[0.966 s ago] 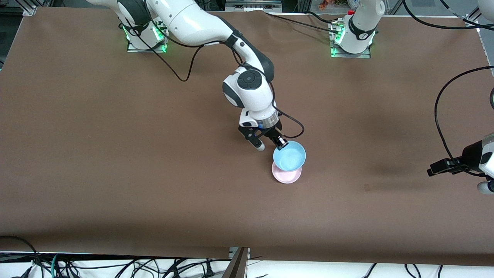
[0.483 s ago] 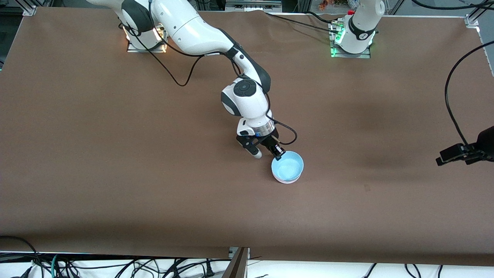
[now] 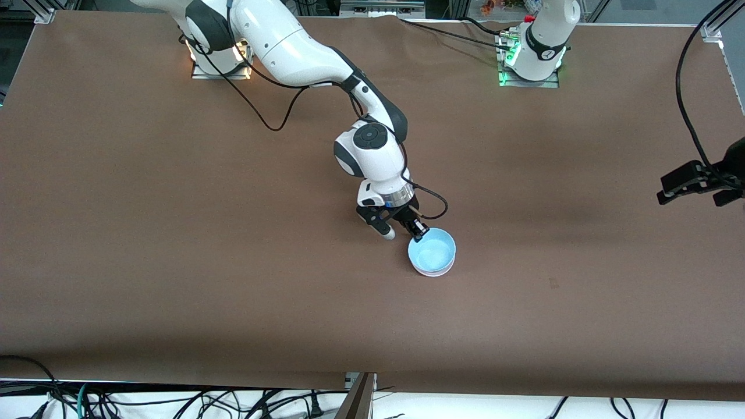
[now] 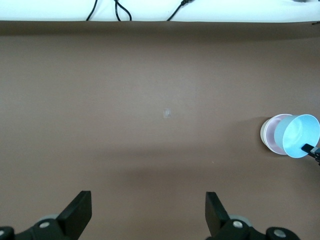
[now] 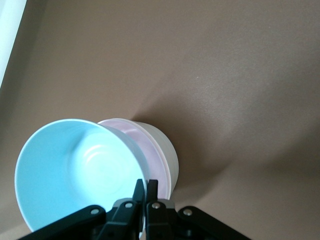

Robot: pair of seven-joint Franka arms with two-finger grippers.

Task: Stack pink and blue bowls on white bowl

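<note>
R hand (image 3: 417, 231) is pinching blue bowl (image 3: 432, 251) rim, seating it in pink bowl (image 5: 150, 145) on tabletop (image 3: 174, 233). L hand (image 4: 148, 216) is rising, fingers wide.

A wide table (image 3: 145, 244) covered in plain matte brown material fills nearly the whole front view, lit evenly from above with soft darker patches of shadow. Along its edge nearest the front camera runs a pale strip of floor (image 3: 174, 404) tangled with black cables (image 3: 105, 401). Silver metal framing (image 3: 381, 7) lines the edge by the arm bases.
</note>
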